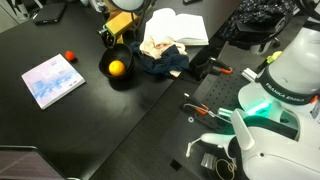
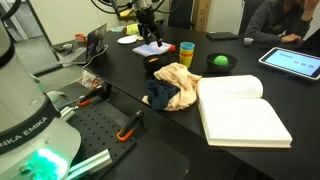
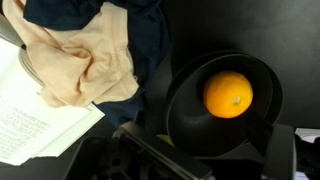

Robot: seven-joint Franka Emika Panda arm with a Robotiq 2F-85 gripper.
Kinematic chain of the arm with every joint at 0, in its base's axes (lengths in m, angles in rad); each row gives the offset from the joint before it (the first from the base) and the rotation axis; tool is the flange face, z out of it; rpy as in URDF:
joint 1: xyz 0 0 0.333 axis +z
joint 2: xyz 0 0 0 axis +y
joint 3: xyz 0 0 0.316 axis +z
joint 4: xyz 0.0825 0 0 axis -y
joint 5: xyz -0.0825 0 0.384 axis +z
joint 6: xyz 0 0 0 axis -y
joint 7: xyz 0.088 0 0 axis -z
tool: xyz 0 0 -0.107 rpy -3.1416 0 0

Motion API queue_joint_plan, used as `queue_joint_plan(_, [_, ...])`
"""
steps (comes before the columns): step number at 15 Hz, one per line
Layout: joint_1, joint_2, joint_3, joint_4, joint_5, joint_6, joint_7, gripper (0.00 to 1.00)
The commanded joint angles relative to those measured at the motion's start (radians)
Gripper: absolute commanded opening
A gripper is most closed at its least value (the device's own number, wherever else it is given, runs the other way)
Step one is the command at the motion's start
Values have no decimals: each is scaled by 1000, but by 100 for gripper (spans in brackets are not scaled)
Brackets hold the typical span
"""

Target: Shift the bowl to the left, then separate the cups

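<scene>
Am hovering over table (image 3: 200, 25), pincer (image 3: 208, 158) spread wide, gripping nothing. Bowl (image 3: 190, 112) is sitting just ahead of pincer, slightly right, orange fruit (image 3: 228, 94) lying inside. Cloth (image 3: 85, 50) is lying ahead-left, overlapping open book (image 3: 30, 125). Cups (image 2: 186, 52) are standing stacked near bowl, outside wrist view.

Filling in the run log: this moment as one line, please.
gripper: open, over bowl | bowl: holds orange ball | cups: nested stack, beside bowl
</scene>
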Motion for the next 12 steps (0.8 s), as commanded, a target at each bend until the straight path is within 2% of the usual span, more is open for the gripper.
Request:
queue_joint_plan(1, [64,49,-59,27,-59,53,61,100])
queue_joint_plan(4, [106,83,-102,39,-126,72,95,100])
queue_joint_plan(12, [128,172,-145,71,-291,100,262,100])
